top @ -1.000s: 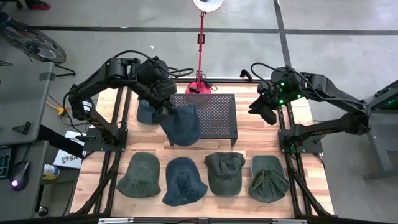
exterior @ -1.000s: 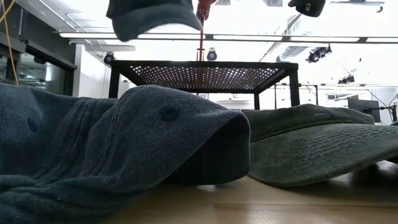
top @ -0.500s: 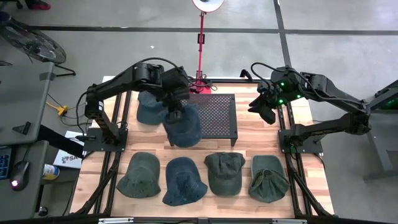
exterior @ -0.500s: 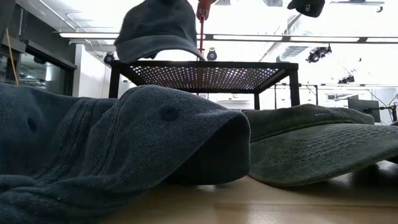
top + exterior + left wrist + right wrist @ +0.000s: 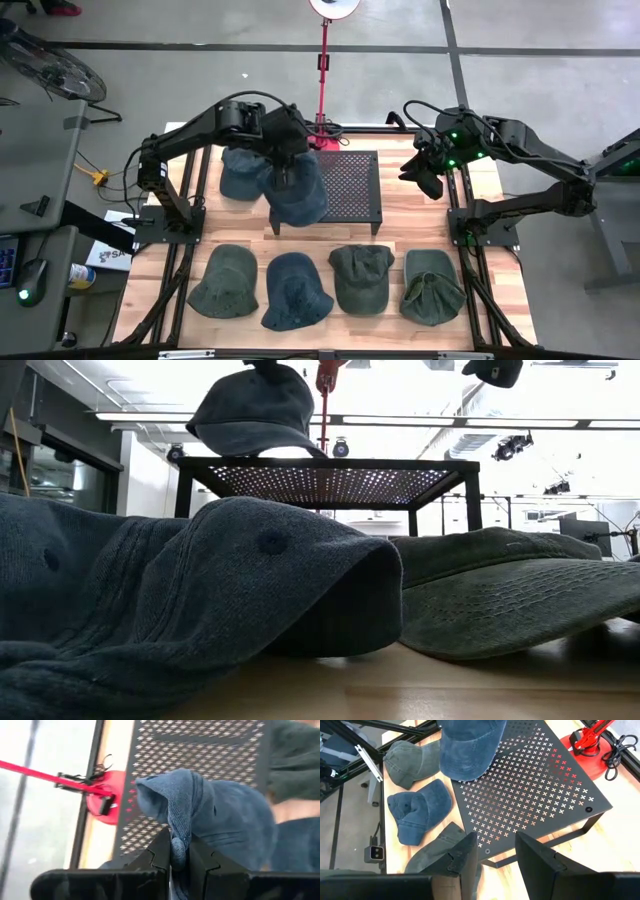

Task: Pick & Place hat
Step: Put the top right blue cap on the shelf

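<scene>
My left gripper (image 5: pixel 283 168) is shut on a blue cap (image 5: pixel 298 196) above the left part of the black perforated rack (image 5: pixel 345 185). In the low view the cap (image 5: pixel 255 410) hangs just over the rack top (image 5: pixel 330 468); whether its brim touches the rack I cannot tell. My right gripper (image 5: pixel 420 176) is open and empty, raised beside the rack's right end; it also shows in the low view (image 5: pixel 493 370). Its wrist view looks down on the rack (image 5: pixel 530 785) and the held cap (image 5: pixel 470 745). My left gripper pinches a bunched fold of the cap's crown (image 5: pixel 176 836) between its two fingers (image 5: pixel 161 854), several layers of cloth. The fingers come from above, pointing down. The cap hangs below them, brim low (image 5: pixel 290 445), over the rack's left part.
A blue cap (image 5: pixel 238 176) lies on the table left of the rack. A row of several caps lies along the near edge: green (image 5: pixel 222 283), blue (image 5: pixel 296 291), green (image 5: pixel 361 276), green (image 5: pixel 432 287). A red lamp stand (image 5: pixel 322 135) stands behind the rack.
My left gripper has carried the blue cap toward the table's right edge, over the rack's left part, and down. The cap, earlier cut off at the top of the low view, now hangs fully in view just above the rack.
</scene>
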Available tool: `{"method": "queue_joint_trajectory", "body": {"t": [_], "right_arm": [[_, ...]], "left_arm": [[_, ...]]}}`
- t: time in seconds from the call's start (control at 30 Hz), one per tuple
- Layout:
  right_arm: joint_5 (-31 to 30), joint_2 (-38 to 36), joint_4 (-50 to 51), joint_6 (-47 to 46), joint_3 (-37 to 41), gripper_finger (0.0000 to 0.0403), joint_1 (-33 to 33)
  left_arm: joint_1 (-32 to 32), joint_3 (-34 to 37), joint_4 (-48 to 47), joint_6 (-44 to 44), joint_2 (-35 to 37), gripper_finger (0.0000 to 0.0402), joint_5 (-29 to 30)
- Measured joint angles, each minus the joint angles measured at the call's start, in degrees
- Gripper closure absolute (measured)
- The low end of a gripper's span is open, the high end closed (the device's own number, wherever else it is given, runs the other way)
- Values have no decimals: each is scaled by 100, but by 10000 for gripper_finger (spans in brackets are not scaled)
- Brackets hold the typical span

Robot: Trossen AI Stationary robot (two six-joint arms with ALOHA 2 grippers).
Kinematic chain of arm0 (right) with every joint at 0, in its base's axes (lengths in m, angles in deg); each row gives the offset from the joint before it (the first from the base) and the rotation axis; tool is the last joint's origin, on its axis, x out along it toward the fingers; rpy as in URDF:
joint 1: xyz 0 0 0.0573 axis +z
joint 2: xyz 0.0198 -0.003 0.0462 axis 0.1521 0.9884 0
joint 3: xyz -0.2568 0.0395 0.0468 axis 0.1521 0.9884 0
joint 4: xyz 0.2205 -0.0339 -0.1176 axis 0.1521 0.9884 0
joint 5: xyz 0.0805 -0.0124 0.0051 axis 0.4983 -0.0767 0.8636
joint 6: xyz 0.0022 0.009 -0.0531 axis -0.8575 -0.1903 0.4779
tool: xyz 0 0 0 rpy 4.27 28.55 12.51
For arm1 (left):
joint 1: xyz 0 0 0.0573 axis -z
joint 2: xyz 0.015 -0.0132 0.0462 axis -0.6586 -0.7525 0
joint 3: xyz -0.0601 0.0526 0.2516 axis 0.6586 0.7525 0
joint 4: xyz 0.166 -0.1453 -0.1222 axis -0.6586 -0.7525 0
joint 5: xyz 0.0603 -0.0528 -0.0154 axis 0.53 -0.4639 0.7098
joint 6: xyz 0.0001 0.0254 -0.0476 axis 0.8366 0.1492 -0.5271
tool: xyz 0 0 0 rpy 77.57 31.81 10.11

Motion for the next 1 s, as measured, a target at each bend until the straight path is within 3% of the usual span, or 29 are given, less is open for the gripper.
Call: {"method": "queue_joint_trajectory", "body": {"t": [0.13, 1.0], "right_arm": [[-42, 0, -1, 0, 0, 277, 1], [-149, 2, -14, 39, 0, 277, 4]], "left_arm": [[-138, 5, 13, 362, -63, 377, 233], [-634, 7, 379, 2712, -864, 377, -672]]}}
